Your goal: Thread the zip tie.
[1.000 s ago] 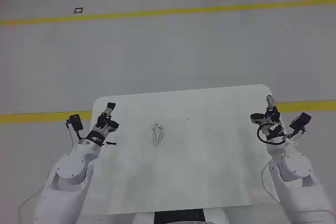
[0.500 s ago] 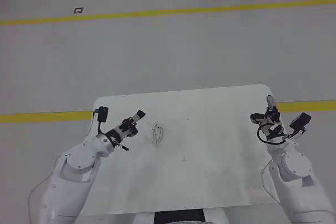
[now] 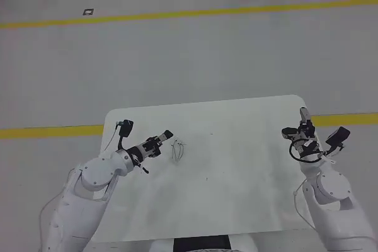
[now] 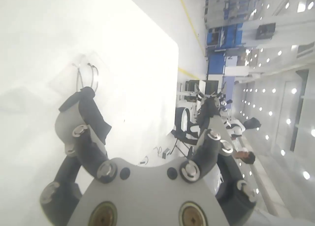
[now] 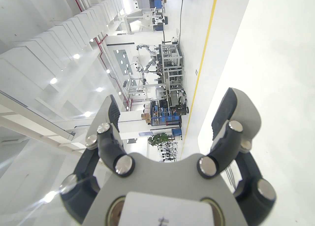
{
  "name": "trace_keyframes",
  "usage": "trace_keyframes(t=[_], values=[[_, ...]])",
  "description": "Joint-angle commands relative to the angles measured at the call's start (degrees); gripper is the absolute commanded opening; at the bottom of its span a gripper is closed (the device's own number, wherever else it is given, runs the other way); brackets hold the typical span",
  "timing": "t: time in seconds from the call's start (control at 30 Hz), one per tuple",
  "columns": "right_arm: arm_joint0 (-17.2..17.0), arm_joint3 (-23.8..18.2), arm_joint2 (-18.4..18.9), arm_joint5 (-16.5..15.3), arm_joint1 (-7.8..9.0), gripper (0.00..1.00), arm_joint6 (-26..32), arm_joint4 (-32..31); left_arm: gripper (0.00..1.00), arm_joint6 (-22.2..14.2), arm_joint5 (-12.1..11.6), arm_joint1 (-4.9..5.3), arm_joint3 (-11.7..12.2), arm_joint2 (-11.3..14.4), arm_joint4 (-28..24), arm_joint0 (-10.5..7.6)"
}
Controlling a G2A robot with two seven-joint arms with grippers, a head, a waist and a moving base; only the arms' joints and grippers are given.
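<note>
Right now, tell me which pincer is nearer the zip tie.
Left. The left pincer is open, well above the table, still short of the zip tie. The right pincer, also open, is at the table's opposite edge, far from it.

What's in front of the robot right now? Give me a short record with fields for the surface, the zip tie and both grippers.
surface: white rounded-corner table
item: thin grey plastic zip tie, curved strands lying flat on the table, ungripped
left gripper: jaws open, empty, well above the table, still short of the zip tie; not touching it
right gripper: jaws open, empty, at the table's right edge, far from the zip tie
</note>
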Motion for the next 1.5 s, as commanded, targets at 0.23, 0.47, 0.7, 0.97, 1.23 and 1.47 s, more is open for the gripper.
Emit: trace_keyframes(t=[0.23, 0.47, 0.7, 0.97, 1.23, 1.47], values=[[0.0, 0.0, 0.0, 0.0, 0.0, 1.0, 0.0, 0.0, 1.0, -11.09, 6.52, -0.14, 6.62, 9.68, 9.61, -11.35], [0.0, 0.0, 0.0, 0.0, 0.0, 1.0, 0.0, 0.0, 1.0, -11.09, 6.52, -0.14, 6.62, 9.68, 9.61, -11.35], [0.0, 0.0, 0.0, 0.0, 0.0, 1.0, 0.0, 0.0, 1.0, -16.24, 6.52, -0.21, 7.54, 13.99, 18.74, -16.61], [0.0, 0.0, 0.0, 0.0, 0.0, 1.0, 0.0, 0.0, 1.0, -30.92, 6.52, -2.39, 8.36, 17.53, 36.24, -23.5], [0.0, 0.0, 0.0, 0.0, 0.0, 1.0, 0.0, 0.0, 1.0, -36.26, 6.52, -4.23, 10.13, 17.99, 38.87, -24.77], [0.0, 0.0, 0.0, 0.0, 0.0, 1.0, 0.0, 0.0, 1.0, -36.11, 6.52, -4.28, 10.92, 20.46, 43.3, -25.15]])
